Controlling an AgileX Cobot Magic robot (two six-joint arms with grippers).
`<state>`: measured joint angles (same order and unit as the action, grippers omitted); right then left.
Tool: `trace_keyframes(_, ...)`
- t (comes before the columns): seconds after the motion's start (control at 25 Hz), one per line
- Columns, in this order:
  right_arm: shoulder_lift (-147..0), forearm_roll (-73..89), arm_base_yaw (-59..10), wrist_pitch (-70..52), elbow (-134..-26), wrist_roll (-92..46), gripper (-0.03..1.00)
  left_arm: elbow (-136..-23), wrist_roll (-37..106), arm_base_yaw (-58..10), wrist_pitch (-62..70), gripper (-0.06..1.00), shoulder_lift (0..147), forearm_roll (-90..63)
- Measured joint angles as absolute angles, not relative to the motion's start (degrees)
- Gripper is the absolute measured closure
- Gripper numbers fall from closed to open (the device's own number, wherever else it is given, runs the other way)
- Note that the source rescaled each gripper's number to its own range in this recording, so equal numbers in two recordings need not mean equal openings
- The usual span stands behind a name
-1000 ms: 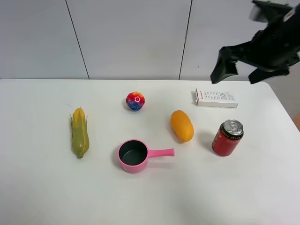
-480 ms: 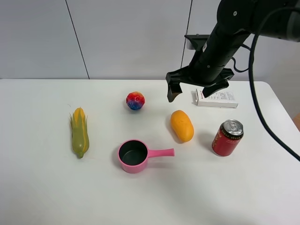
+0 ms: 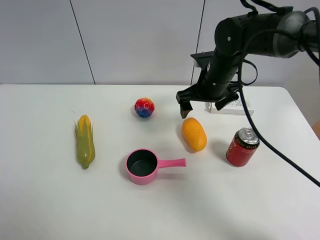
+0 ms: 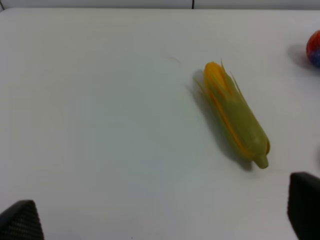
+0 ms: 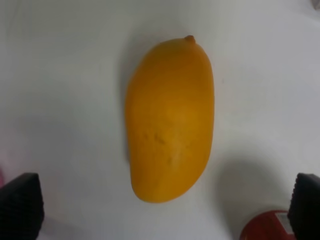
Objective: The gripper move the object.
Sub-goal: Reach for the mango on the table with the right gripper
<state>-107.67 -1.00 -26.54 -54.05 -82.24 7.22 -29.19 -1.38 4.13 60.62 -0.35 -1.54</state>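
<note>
The white table [image 3: 45, 210] is flat and matte, and the mango [image 3: 194, 134] lies on its side on it between the pan [image 3: 142, 166] and the can [image 3: 242, 146], touching neither. The right gripper [image 3: 202, 109] hangs above the mango's far end, jaws spread wide and holding nothing, the fruit centred between them in the wrist view. Its skin looks smooth and waxy and the body likely firm, so it may slip from a pinch near a tapered end; across the broad middle looks safest.
</note>
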Motion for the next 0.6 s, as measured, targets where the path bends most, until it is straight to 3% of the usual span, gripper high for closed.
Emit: trace_keyframes(0.6,-118.4,0.5,-26.5,-46.8,-82.2,7.2,-0.03,-29.2,-1.4,4.1,60.6,-0.06,-0.3,-1.5)
